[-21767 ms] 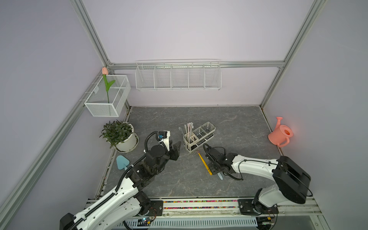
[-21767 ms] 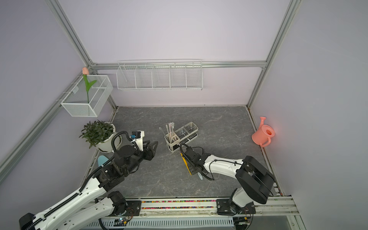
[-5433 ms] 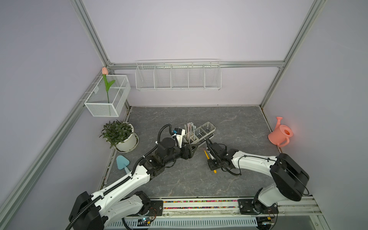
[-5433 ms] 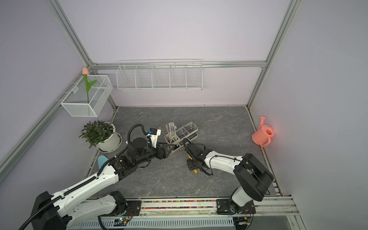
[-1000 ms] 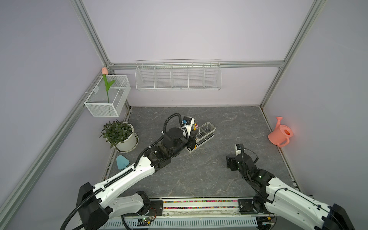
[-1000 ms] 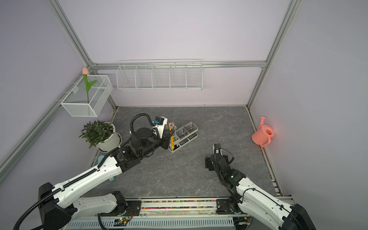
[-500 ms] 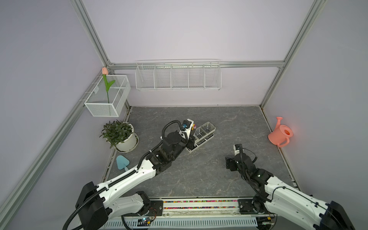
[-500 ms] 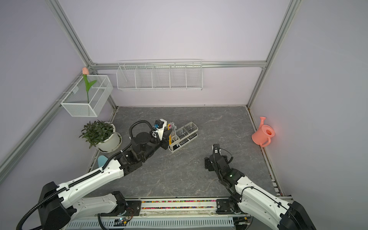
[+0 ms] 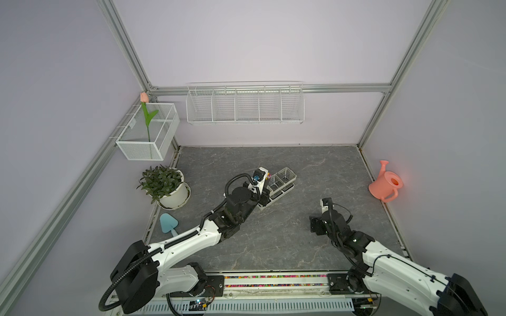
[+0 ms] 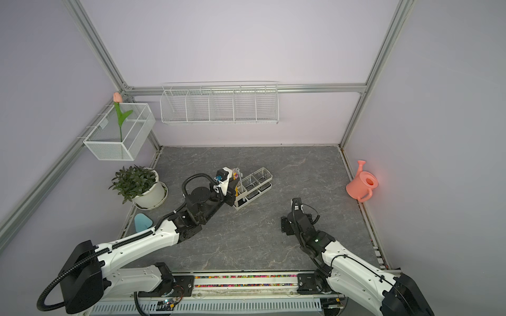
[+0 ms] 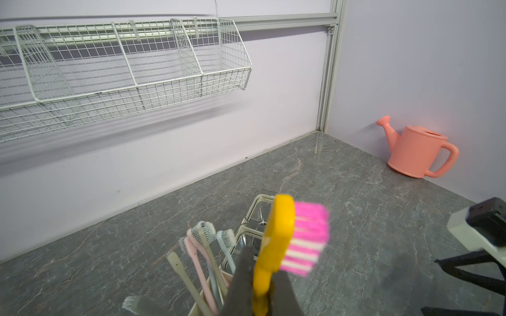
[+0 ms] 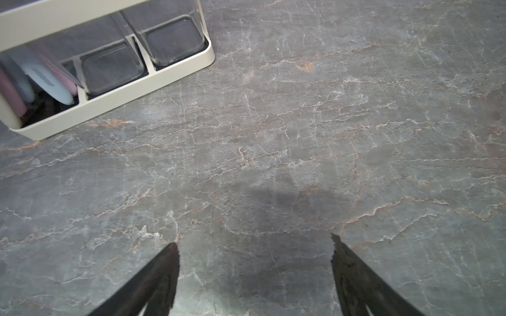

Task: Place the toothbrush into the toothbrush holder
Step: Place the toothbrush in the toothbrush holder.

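Note:
The toothbrush (image 11: pixel 276 235) has a yellow handle and pink-and-white bristles, and my left gripper (image 11: pixel 262 273) is shut on its handle, head up. The gripper stands at the near-left end of the cream toothbrush holder (image 9: pixel 290 175) (image 10: pixel 267 175), right over the compartment that holds several pastel brushes (image 11: pixel 202 246). The other two compartments hold clear cups (image 12: pixel 169 41) with nothing in them. My right gripper (image 12: pixel 253 243) (image 9: pixel 315 227) hangs open over bare floor, to the front right of the holder (image 12: pixel 142 90), with nothing between its fingers.
A pink watering can (image 9: pixel 384 186) stands by the right wall. A potted plant (image 9: pixel 164 186) and a blue trowel (image 9: pixel 168 223) lie at the left. A long wire basket (image 9: pixel 243 105) and a mesh box (image 9: pixel 147 134) with a tulip hang on the walls.
My left gripper has sunk slightly at the holder's near end with the toothbrush still in it. The right arm has hardly moved.

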Controlling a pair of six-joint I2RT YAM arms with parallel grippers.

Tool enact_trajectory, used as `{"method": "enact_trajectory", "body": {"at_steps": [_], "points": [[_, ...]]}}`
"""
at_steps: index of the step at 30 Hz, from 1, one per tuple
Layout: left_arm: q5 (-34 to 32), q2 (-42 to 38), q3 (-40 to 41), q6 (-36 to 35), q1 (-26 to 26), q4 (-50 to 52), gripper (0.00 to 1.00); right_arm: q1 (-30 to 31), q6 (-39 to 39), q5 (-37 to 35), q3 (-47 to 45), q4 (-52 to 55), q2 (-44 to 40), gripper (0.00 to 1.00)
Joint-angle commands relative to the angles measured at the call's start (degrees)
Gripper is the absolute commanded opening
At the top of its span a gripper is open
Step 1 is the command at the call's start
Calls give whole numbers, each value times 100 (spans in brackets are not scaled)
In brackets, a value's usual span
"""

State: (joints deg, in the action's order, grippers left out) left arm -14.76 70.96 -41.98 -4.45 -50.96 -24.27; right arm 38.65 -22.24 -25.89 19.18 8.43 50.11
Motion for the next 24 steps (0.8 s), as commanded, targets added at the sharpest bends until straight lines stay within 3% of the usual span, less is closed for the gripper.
{"method": "enact_trajectory", "body": {"at_steps": [1, 24], "points": [[-163, 204, 7, -194, 9, -299, 2, -42, 71, 34, 110, -104, 78, 89], [-597, 1277, 56, -217, 64, -960, 1, -107, 101, 186, 149, -98, 168, 89]]}}
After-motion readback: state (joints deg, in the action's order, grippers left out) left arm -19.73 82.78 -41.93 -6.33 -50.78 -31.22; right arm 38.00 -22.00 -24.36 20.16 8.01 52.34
